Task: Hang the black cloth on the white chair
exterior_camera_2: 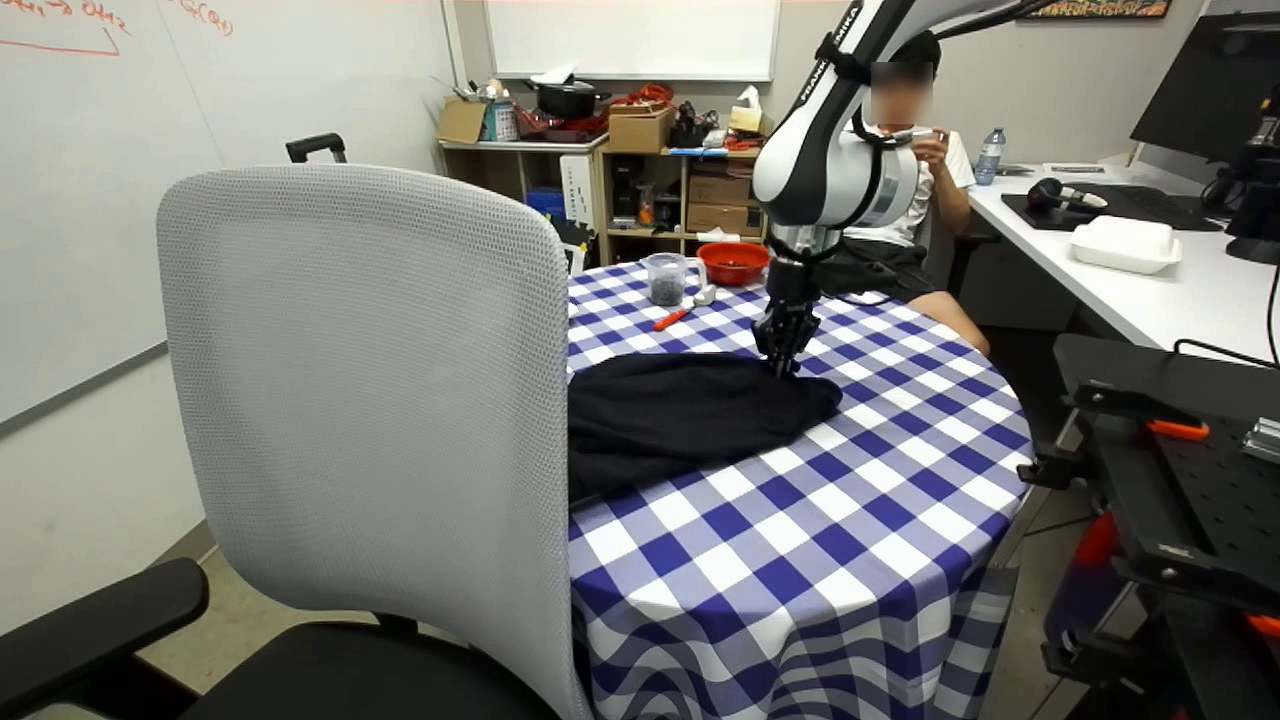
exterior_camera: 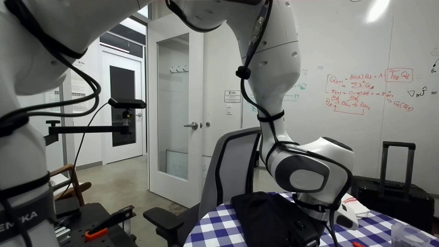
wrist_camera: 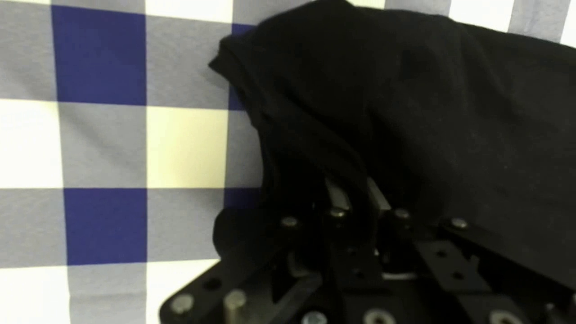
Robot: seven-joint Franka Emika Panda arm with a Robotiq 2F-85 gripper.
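Nose down, here I am at the black cloth point(wrist_camera: 405, 99), my gripper point(wrist_camera: 357, 193) right in among its folds. The jaws stand nearly together, only a slim gap between my fingertips point(wrist_camera: 336, 195), and a dark fold runs into it: I have that fold pinched. How much fabric is in there I cannot tell — it's black on black down here.

My hold is close to the cloth's left edge in the wrist view; in an exterior view that's its right end. The rest lies rumpled across the blue-and-white checked tablecloth point(exterior_camera_2: 770, 540), and over on the left it slips out of sight behind the mesh office chair point(exterior_camera_2: 360, 380), whose pale grey back stands upright at the near left.

Far side of the tablecloth now: a clear plastic jug point(exterior_camera_2: 665, 282) with greyish contents, a red bowl point(exterior_camera_2: 735, 265) to its right, and a red-handled utensil point(exterior_camera_2: 677, 316) lying nearer to me. Farther off on the right, a person point(exterior_camera_2: 905, 200) sits beside a white desk point(exterior_camera_2: 1190, 300).

In an exterior view, a red-striped white towel point(exterior_camera: 358, 208) rests beyond my wrist — and farther right stands a black suitcase point(exterior_camera: 398, 209), handle raised.
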